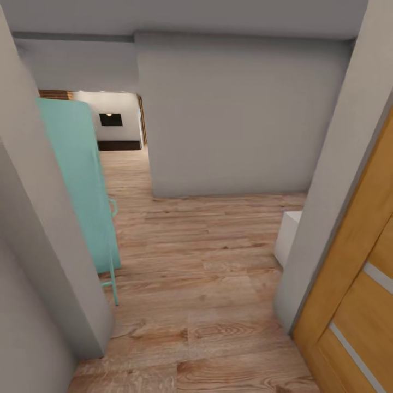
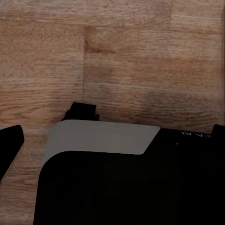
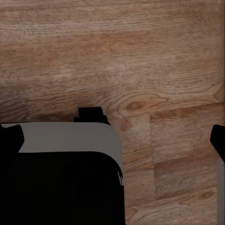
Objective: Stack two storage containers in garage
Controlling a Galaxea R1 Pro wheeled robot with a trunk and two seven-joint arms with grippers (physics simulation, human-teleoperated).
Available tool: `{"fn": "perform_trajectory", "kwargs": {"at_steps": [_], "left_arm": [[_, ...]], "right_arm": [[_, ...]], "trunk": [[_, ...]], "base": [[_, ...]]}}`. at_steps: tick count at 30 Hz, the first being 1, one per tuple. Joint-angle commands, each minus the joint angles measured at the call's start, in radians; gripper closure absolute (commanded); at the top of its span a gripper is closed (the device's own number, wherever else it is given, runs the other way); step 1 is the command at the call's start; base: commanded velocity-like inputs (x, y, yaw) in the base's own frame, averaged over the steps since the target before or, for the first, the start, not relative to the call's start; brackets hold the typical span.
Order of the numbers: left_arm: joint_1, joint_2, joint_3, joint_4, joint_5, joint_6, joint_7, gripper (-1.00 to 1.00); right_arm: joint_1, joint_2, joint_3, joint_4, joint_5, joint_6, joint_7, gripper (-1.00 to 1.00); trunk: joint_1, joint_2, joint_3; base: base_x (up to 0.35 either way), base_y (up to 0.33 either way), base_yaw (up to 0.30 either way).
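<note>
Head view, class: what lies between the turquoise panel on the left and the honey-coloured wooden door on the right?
In the head view, bare wood-plank floor separates the turquoise panel from the wooden door; a grey wall corner and a white object stand beside the latter.

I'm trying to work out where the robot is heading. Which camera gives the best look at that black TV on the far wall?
The head view: the TV hangs on the white wall beyond the hallway, small but clear. Both wrist views look down at the wood-plank floor and the robot's dark body.

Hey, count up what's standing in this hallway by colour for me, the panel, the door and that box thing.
Teal: 1, the standing panel at the hallway's left.
Honey-coloured wood: 1, the panelled door at the right.
White: 1, the box-like object partly hidden behind the right wall.
Total: 3.
</note>
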State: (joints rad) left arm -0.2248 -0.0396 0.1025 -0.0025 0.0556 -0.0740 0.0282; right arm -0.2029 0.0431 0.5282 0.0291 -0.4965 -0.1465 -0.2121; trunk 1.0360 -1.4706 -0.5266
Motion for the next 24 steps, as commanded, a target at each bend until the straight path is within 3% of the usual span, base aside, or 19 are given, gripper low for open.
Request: {"fn": "perform_trajectory", "kwargs": {"at_steps": [1,9,24], "left_arm": [[-0.001,0.0,0.005,0.001,0.006,-0.004,0.001,-1.0],[-0.001,0.0,0.005,0.001,0.006,-0.008,0.001,-1.0],[-0.001,0.0,0.005,0.001,0.006,-0.009,0.001,-1.0]], "right_arm": [[-0.001,0.0,0.009,0.003,-0.009,-0.006,-0.002,-1.0],[-0.001,0.011,0.01,0.0,-0.006,-0.013,-0.002,-1.0],[-0.001,0.006,0.009,0.0,-0.002,-0.013,-0.001,-1.0]], "trunk": [[0.001,0.0,-0.001],[0.001,0.0,-0.001],[0.001,0.0,-0.001]], "base": [[0.321,0.0,0.0],[0.321,0.0,0.0],[0.321,0.0,0.0]]}}
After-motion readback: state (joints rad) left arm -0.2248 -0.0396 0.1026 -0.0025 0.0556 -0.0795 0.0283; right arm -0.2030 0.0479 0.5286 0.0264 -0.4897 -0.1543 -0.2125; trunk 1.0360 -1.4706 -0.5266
